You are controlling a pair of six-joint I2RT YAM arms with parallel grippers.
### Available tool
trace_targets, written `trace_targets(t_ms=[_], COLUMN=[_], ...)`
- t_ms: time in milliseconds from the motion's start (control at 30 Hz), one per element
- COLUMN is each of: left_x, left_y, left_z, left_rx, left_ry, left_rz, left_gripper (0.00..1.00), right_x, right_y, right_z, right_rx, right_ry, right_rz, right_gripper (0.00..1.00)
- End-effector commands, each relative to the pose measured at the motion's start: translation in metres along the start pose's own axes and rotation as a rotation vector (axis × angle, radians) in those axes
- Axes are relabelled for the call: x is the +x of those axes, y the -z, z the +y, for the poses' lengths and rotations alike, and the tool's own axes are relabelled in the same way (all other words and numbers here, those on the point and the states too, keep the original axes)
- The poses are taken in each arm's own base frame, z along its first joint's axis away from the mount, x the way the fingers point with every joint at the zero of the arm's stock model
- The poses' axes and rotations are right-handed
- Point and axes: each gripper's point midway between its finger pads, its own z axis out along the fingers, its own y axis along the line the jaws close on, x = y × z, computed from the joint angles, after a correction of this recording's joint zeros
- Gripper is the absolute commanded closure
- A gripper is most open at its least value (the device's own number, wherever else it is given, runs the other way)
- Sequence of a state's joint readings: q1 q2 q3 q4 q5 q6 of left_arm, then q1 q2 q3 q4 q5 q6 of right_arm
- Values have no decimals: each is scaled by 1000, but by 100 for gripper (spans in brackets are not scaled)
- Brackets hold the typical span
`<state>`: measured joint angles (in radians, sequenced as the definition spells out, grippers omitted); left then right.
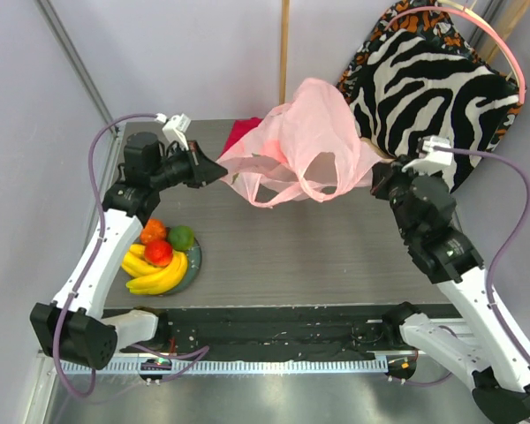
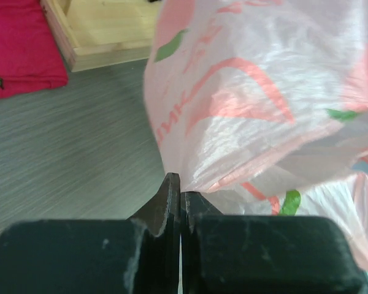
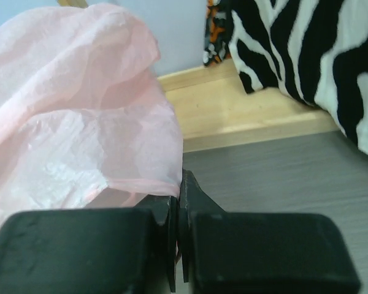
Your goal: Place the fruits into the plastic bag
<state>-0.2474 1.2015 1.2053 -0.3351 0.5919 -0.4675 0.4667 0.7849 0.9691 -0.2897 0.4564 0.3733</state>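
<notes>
The left fingers [image 2: 169,199], black and wedge-shaped, are pressed together on a pinch of the plastic bag [image 1: 305,132] at its left edge. The right fingers [image 3: 193,196] are likewise closed on the thin film at its right edge, so the crinkled, translucent pink bag hangs stretched between them above the grey, fine-grained tabletop [image 1: 318,256], one loop handle drooping. Well apart at the near left, the curved yellow bananas [image 1: 155,269] lie on a round grey-blue plate [image 1: 193,265] with the smooth red fruit [image 1: 159,252], orange fruit [image 1: 153,230] and green fruit [image 1: 181,237].
</notes>
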Motion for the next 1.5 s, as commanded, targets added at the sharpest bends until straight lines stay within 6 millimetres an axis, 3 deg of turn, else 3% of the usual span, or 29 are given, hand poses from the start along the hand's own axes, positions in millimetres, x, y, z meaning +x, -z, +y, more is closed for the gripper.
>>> trace_targets(t_ms=[0,67,100,167,200,300,400,533,667,833,967,1033,1167,1400,1467], left_x=[13,28,35,50,54,65,64,66,84,110,99,94,99,117,119], left_y=[-6,-9,-8,-6,-6,-2,-2,-6,-15,-24,-12,-7,1,-20,-28], left_z=[10,8,-1,-8,-9,-17,-21,-16,-5,-26,-57,-60,-80,-109,-105], left_rx=[12,49,96,140,143,123,77,-6,-93,-27,50,49,125,167,83], left_ry=[84,96,94,73,60,-26,-106,-175,-190,-203,-259,-295,-363,-472,-508], left_rz=[27,65,96,137,145,164,147,133,163,167,52,27,25,72,57], left_gripper=[100,94,76,65,50,23,12,9,5,0,0,0,0,0,0], right_x=[-10,-10,-5,0,7,16,28,49,59,62,68,72,81,81,81], right_y=[3,3,5,2,5,-1,-6,-10,-7,-10,-15,-18,-19,-20,-19], right_z=[21,35,46,55,59,70,77,81,91,96,92,89,89,91,92], right_rx=[-95,-150,-208,-239,-263,-292,-323,-352,-406,-415,-388,-372,-368,-373,-377], right_ry=[170,185,186,197,202,193,179,163,115,79,89,91,78,67,62], right_rz=[112,157,193,258,305,367,398,450,475,481,493,503,528,528,530], right_gripper=[99,99,99,99,99,99,99,99,99,99,99,99,99,99,99])
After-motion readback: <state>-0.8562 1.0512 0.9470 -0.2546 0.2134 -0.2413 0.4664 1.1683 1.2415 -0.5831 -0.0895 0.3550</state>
